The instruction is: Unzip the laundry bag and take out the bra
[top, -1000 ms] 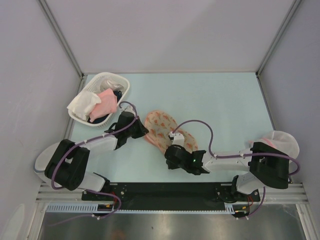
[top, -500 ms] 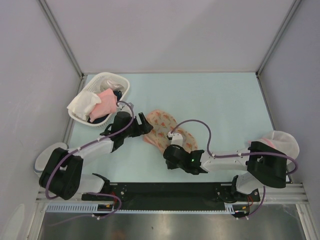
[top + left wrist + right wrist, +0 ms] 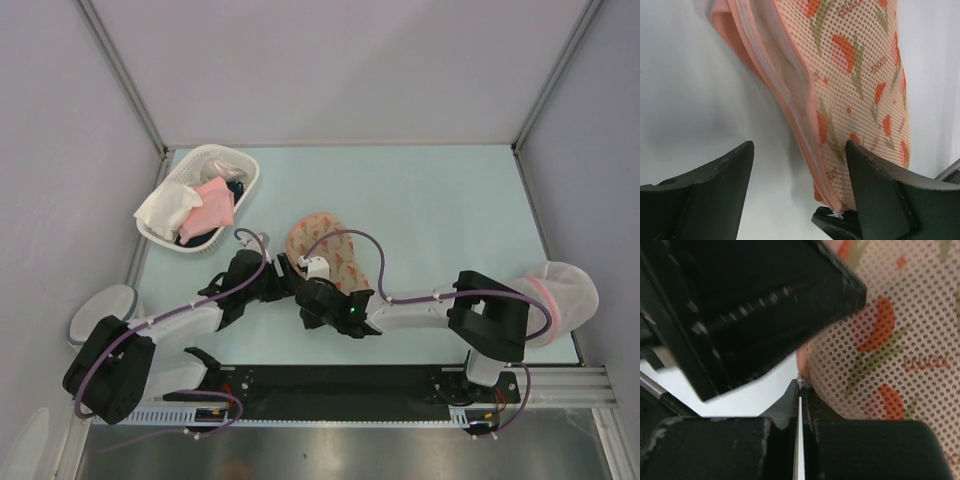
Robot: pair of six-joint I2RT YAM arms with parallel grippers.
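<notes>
Pale blue-green table (image 3: 430,200) carries everything. L arm (image 3: 190,315) comes in from the near-left corner, and R arm (image 3: 420,310) lies low along the near edge, reaching leftward from the near-right corner. Both end close together, left of centre. White mesh dome w/ pink rim (image 3: 570,285) sits at the near-right corner, by the R edge. White basket (image 3: 250,190) is at the far-left corner, w/ a white cloth (image 3: 165,208) spilling over its left rim and a pink cloth (image 3: 213,205) on top. Some dark fabric shows under them, can't tell what it is. The laundry bag (image 3: 318,228), peach mesh w/ orange-red flower print, lies flat left of table centre, nearer the near edge, well apart from basket and dome. Its near end sits right at both wrists. Left gripper (image 3: 799,150): jaws wide apart, the bag's left edge between them, low over the table. Right gripper (image 3: 800,390): jaws pressed together, tips nipping the bag's near end at its edge seam. A tiny pale bit shows at the tips, can't tell if it's the zip pull. A pale zip band (image 3: 785,85) runs along the bag's pink-trimmed edge. Can't tell how far it's undone.
</notes>
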